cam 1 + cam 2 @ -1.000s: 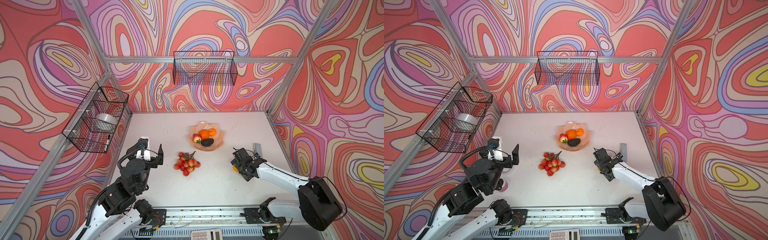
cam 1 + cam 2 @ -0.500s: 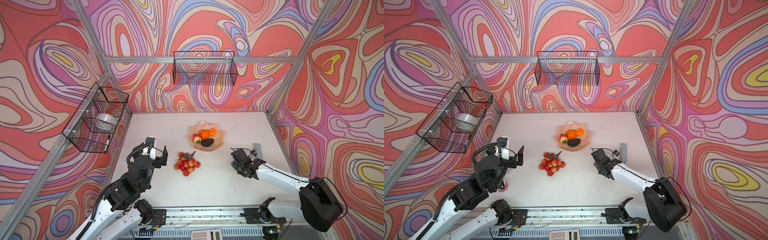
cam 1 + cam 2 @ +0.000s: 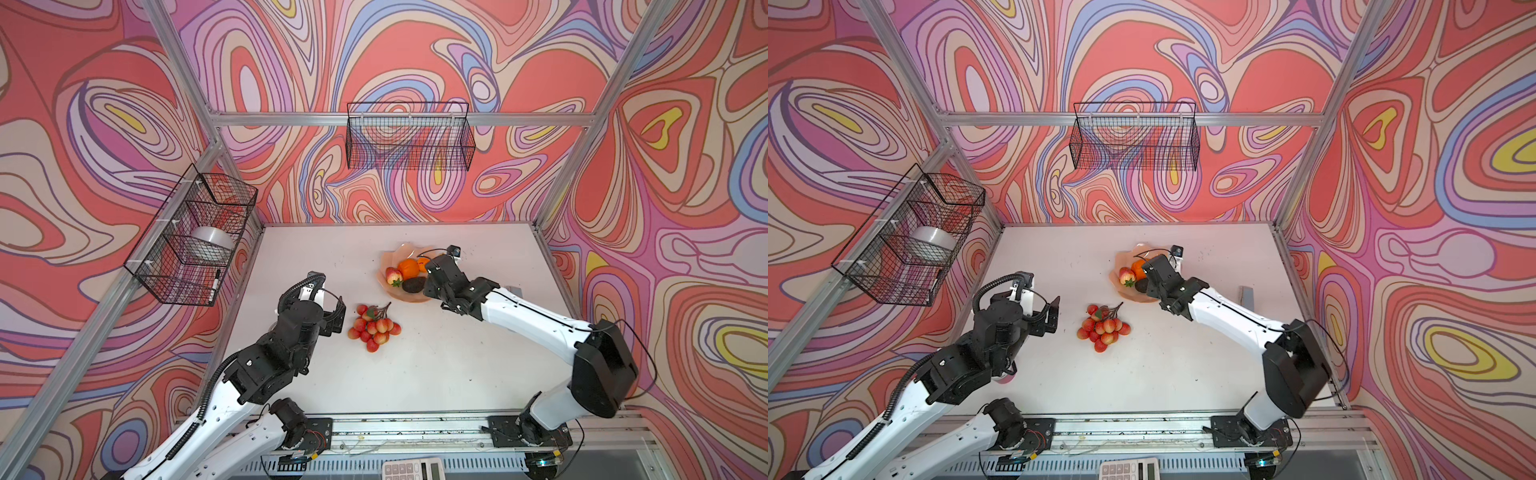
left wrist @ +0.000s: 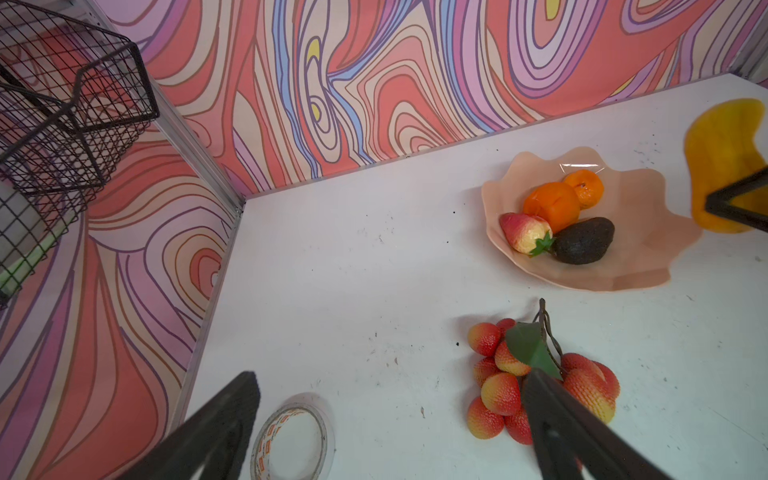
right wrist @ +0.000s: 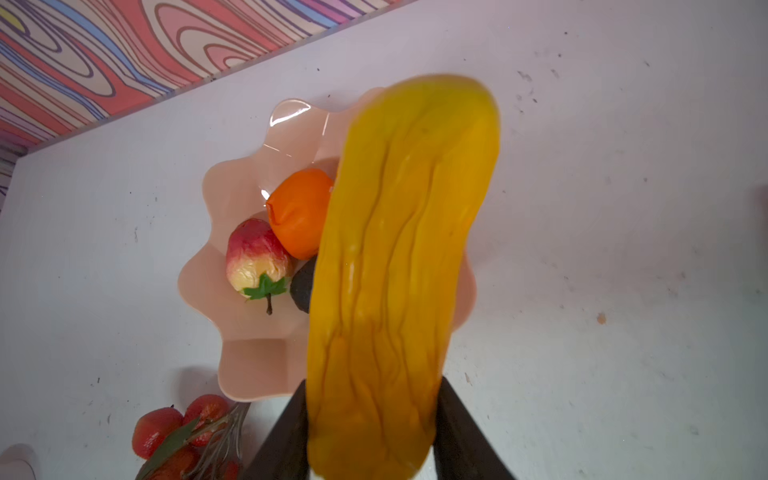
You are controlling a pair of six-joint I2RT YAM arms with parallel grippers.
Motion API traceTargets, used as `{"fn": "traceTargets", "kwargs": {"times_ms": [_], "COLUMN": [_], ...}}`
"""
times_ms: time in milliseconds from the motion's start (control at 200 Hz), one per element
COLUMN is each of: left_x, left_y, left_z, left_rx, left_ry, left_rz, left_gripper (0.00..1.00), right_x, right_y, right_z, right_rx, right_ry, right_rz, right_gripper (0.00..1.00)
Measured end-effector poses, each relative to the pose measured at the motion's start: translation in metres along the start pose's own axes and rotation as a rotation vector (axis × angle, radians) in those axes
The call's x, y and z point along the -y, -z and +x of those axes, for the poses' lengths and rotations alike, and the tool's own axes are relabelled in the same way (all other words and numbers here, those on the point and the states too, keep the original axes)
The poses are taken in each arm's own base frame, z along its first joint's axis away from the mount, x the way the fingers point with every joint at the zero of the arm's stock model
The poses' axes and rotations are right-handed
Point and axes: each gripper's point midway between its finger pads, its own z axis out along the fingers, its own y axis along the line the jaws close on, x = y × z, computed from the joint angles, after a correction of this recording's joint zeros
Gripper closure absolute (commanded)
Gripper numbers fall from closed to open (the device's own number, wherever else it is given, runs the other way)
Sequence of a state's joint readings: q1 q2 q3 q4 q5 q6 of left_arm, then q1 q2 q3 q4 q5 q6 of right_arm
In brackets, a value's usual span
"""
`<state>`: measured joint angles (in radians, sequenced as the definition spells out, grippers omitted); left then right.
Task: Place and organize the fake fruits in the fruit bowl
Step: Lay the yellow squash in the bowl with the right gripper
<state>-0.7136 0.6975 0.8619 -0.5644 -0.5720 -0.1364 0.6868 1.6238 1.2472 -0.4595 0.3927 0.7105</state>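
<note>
The pale pink fruit bowl [image 3: 400, 252] [image 4: 540, 158] holds two oranges [image 4: 550, 205], a dark avocado [image 4: 584, 241] and a red-yellow peach [image 4: 523, 232]. My right gripper [image 5: 374, 395] [image 3: 434, 274] is shut on the long yellow-orange fruit [image 5: 399, 249] [image 4: 723, 158], which hangs in the air over the bowl's right side. In both top views the gripper hides that fruit. The bunch of red-pink balls [image 3: 374, 328] [image 3: 1102, 328] lies on the table in front of the bowl. My left gripper [image 4: 390, 386] [image 3: 328, 301] hovers open just left of the bunch, touching nothing.
A tape roll [image 4: 295, 444] lies on the table under my left gripper. Black wire baskets hang on the back wall [image 3: 409, 137] and the left wall [image 3: 195, 241]. A grey block [image 3: 1246, 297] lies near the right wall. A calculator [image 3: 411, 471] sits below the front rail.
My right gripper closed on the long fruit at the table's right side and carried it up and left over the bowl. The left arm moved right and down toward the bunch, staying open.
</note>
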Motion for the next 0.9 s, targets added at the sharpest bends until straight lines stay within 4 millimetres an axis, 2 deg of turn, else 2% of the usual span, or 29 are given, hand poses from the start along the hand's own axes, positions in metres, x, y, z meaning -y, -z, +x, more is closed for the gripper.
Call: {"fn": "traceTargets", "kwargs": {"times_ms": [90,185,310,436,561,731,821,901], "left_x": [0.004,0.009,0.023,0.04,0.058,0.084,0.094,0.102], "left_y": [0.0,-0.003,-0.008,-0.016,-0.027,-0.048,-0.06,-0.069], "left_z": [0.004,0.011,0.027,0.039,0.037,0.03,0.038,0.051], "left_rx": [-0.036,-0.08,-0.158,-0.235,-0.301,-0.371,-0.424,-0.475], "left_ry": [0.012,0.028,0.034,0.022,0.0,-0.012,-0.023,-0.038], "left_rz": [0.02,0.038,0.086,0.138,0.176,0.222,0.232,0.239], "left_gripper": [0.02,0.03,0.05,0.09,0.11,0.16,0.18,0.2], "right_x": [-0.017,-0.021,-0.006,0.015,0.029,0.022,0.019,0.018], "right_y": [-0.017,-0.038,-0.065,-0.085,-0.099,-0.114,-0.115,-0.115], "right_z": [-0.005,0.0,0.011,0.009,0.003,0.002,0.003,0.003], "right_rx": [-0.013,-0.051,-0.116,-0.154,-0.174,-0.191,-0.2,-0.205], "right_ry": [0.052,0.084,0.087,0.055,0.04,0.051,0.051,0.047], "right_rz": [-0.013,-0.01,0.015,0.027,0.036,0.011,0.0,-0.007], "right_gripper": [0.61,0.61,0.61,0.61,0.6,0.56,0.52,0.45]}}
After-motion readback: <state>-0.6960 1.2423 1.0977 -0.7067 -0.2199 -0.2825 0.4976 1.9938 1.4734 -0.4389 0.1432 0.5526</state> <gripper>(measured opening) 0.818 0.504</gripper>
